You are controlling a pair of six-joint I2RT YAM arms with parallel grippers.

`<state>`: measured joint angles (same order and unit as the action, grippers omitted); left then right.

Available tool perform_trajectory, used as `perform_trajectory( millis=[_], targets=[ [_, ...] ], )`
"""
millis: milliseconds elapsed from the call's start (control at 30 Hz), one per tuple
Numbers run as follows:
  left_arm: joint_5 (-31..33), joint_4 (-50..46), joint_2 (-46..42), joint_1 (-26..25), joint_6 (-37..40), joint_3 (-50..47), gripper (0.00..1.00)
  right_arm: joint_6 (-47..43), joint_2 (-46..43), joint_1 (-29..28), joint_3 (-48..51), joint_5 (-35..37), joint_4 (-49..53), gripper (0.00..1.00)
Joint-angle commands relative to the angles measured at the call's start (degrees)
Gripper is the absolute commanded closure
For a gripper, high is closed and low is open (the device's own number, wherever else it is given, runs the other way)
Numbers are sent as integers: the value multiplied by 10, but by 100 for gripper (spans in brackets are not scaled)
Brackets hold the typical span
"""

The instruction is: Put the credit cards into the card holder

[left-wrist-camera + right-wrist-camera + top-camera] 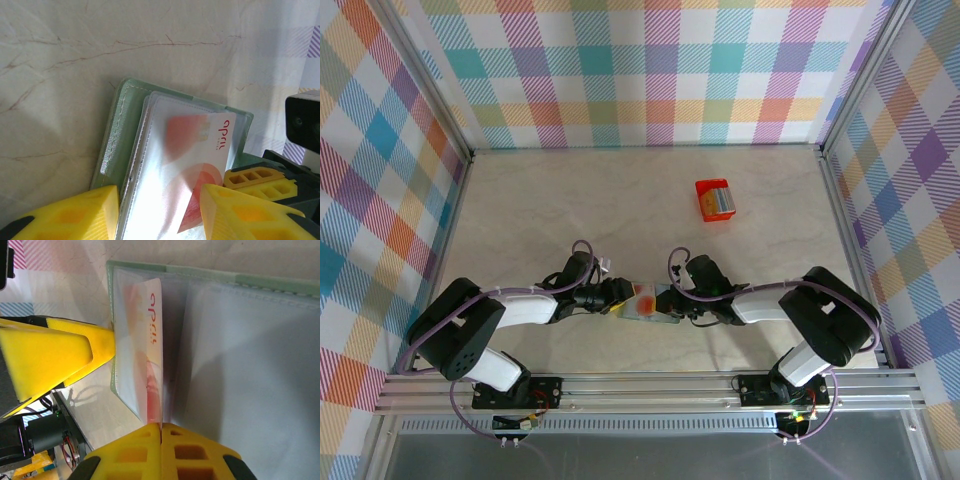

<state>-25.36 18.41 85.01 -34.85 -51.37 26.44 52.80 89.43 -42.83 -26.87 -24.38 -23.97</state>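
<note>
Here, near the front edge of the table and a little left of centre, the left gripper reaches in from the left. Its yellow fingers stand part-way apart over the left end of the card holder. One finger sits by the green stitched edge and the other over the clear inner sleeves. Whether they press on the holder cannot be told.

The card holder lies open and flat between the two grippers, its clear sleeves facing up. A credit card with a red mark and red lettering lies on it. The card's left part is clouded by a frosted sleeve over it, and its right part is bare.

Just right of that, the right gripper comes in from the right. Its jaws are closed tight together, and the right wrist view shows the card's thin edge running into the seam between them, so it is pinching the card.

Farther right and well toward the far side, apart from both arms, a small red box sits on the table with something pale inside.
</note>
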Motion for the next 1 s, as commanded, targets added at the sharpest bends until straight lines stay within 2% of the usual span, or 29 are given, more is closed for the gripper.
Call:
perform_trajectory(
  millis=[0, 67, 167, 267, 433, 667, 967],
  targets=[
    [1, -1, -3, -4, -2, -14, 53, 6, -1, -8, -13, 8, 21, 92],
    [2, 0, -3, -4, -3, -15, 53, 3, -17, -9, -18, 20, 49, 78],
    [5, 0, -7, -4, -5, -19, 53, -13, -54, -9, -44, 57, 149, 64],
    [9, 0, -12, -4, -7, -22, 54, -33, -95, -9, -70, 97, 243, 57],
    [9, 1, -14, -4, -7, -26, 54, -40, -148, -9, -89, 151, 329, 56],
    [12, -1, -32, -4, -7, -35, 53, -60, -178, -9, -135, 203, 431, 62],
    [1, 17, -41, -6, -13, -49, 53, -81, -145, -2, -192, 173, 478, 66]
  ],
)
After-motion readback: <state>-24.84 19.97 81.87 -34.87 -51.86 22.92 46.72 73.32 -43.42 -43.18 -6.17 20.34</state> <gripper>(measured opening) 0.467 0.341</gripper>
